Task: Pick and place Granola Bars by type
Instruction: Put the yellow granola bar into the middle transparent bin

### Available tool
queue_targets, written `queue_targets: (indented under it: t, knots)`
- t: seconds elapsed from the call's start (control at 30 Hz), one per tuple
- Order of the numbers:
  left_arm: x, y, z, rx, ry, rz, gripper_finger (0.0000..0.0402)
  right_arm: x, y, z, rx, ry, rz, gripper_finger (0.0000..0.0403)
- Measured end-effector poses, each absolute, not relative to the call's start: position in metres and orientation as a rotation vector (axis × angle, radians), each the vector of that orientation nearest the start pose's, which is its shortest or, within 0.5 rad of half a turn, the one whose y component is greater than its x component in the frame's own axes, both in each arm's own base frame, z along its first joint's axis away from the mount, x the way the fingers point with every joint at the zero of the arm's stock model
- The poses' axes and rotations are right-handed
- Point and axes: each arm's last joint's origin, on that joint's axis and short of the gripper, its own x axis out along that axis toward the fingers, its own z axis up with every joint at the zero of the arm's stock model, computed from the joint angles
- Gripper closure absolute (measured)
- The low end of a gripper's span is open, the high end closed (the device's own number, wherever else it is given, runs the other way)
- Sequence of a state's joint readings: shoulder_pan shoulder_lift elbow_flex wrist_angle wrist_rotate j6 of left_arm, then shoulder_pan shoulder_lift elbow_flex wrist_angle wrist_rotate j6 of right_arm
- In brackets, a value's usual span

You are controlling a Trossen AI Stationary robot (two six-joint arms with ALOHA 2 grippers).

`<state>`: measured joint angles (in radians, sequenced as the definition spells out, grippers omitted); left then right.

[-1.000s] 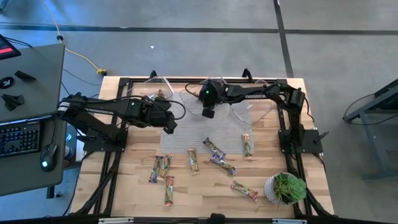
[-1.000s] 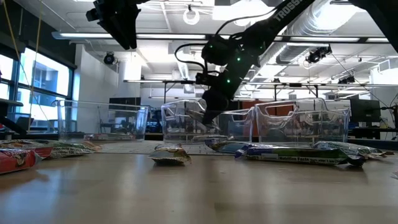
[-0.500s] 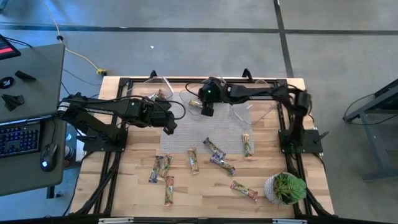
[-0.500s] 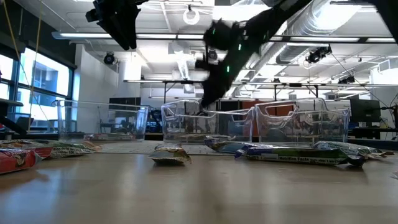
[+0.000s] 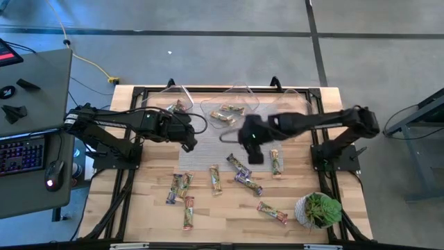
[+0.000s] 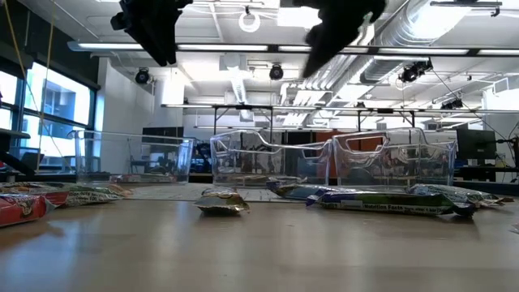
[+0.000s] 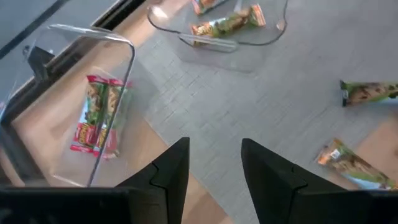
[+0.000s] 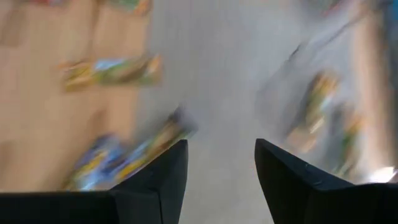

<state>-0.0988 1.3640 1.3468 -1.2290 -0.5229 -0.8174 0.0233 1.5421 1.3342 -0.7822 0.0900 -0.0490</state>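
Several granola bars lie flat on the grey mat and the wood: green-tan ones [image 5: 216, 178] [image 5: 275, 162], purple ones [image 5: 248, 183] [image 5: 237, 164], others near the near edge [image 5: 179, 187] [image 5: 272, 212]. Three clear tubs stand at the far edge. The left tub [image 5: 166, 104] holds two red-green bars [image 7: 96, 115], and the middle tub [image 5: 229, 111] holds two bars [image 5: 222, 116]. My right gripper [image 5: 253, 149] [image 8: 221, 174] hangs open and empty above the mat, over a purple bar [image 8: 134, 152]. My left gripper [image 5: 187, 142] [image 7: 214, 168] waits open above the mat's left edge.
The right tub [image 5: 288, 111] stands at the far right. A potted plant [image 5: 319, 210] sits at the near right corner. The black frame rails [image 5: 326, 173] run along the table's sides. In the low view the bars [image 6: 223, 200] [image 6: 381, 199] lie in front of the tubs [image 6: 393, 158].
My right gripper has swung away from over the middle tub toward the table's near edge and a little right, out over the mat; in the low view it has risen from tub-rim height to the picture's top. Two bars now show in the middle tub.
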Motion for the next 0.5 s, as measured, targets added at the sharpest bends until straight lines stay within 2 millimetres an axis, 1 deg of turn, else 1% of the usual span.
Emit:
queue_targets:
  t: [0.07, 0.13, 0.27, 0.33, 0.4, 0.5]
  knots:
    - [0.242, -0.010, 0.329, -0.335, 0.957, 0.798, 0.0261, 0.306, 0.022, 0.294, -0.008, 1.066, -0.057, 0.0233]
    - [0.242, -0.010, 0.329, -0.335, 0.956, 0.799, 0.0261, 0.298, 0.037, 0.287, 0.078, 1.138, -0.107, 0.0233]
    - [0.242, -0.009, 0.330, -0.322, 0.944, 0.814, 0.0261, 0.281, 0.062, 0.257, 0.249, 1.253, -0.220, 0.0233]
    - [0.242, -0.009, 0.330, -0.316, 0.939, 0.820, 0.0261, 0.272, 0.070, 0.240, 0.333, 1.309, -0.281, 0.0233]
    - [0.242, -0.009, 0.330, -0.315, 0.938, 0.821, 0.0261, 0.263, 0.074, 0.224, 0.395, 1.351, -0.364, 0.0233]
    - [0.242, -0.009, 0.330, -0.315, 0.937, 0.822, 0.0261, 0.251, 0.072, 0.204, 0.458, 1.394, -0.478, 0.0233]
